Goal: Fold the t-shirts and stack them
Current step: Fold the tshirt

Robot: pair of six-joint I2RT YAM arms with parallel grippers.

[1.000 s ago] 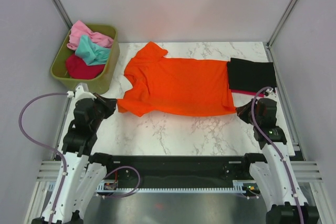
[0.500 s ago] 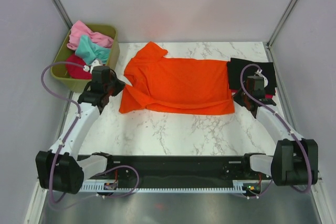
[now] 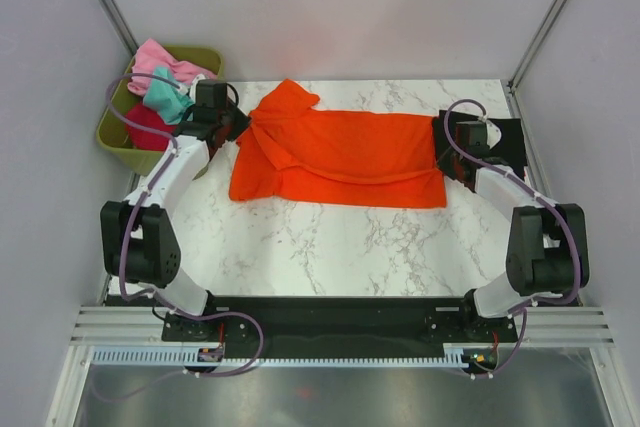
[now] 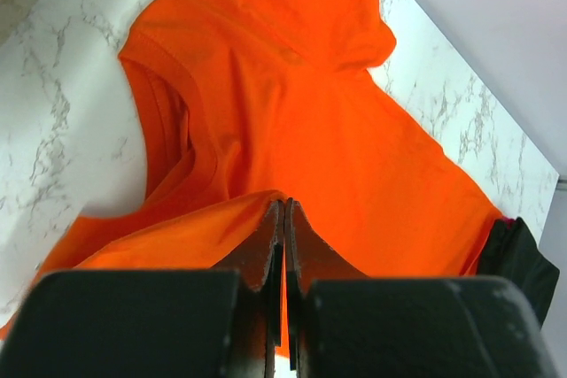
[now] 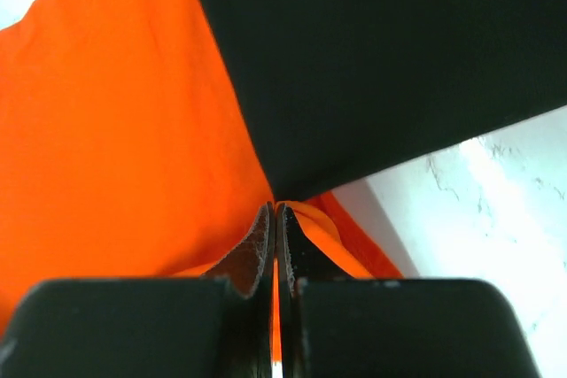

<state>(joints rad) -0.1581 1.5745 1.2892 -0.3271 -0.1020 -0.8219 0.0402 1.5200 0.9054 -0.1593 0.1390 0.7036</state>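
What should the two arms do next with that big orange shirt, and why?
Probably carry the pinched edge toward the shirt's far edge, then lower it. The left gripper and right gripper are both shut on the orange t-shirt, whose near edge is doubled over only partway, so the fold looks unfinished.

White marble-veined tabletop (image 3: 330, 247); plain pale grey walls (image 3: 340, 7) on three sides; metal corner posts (image 3: 106, 2); even light.

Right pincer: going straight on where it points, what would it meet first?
Likely the folded black t-shirt: its edge sits right ahead of the right pincer, which pinches the orange t-shirt. Height is unclear, so it might skim over.
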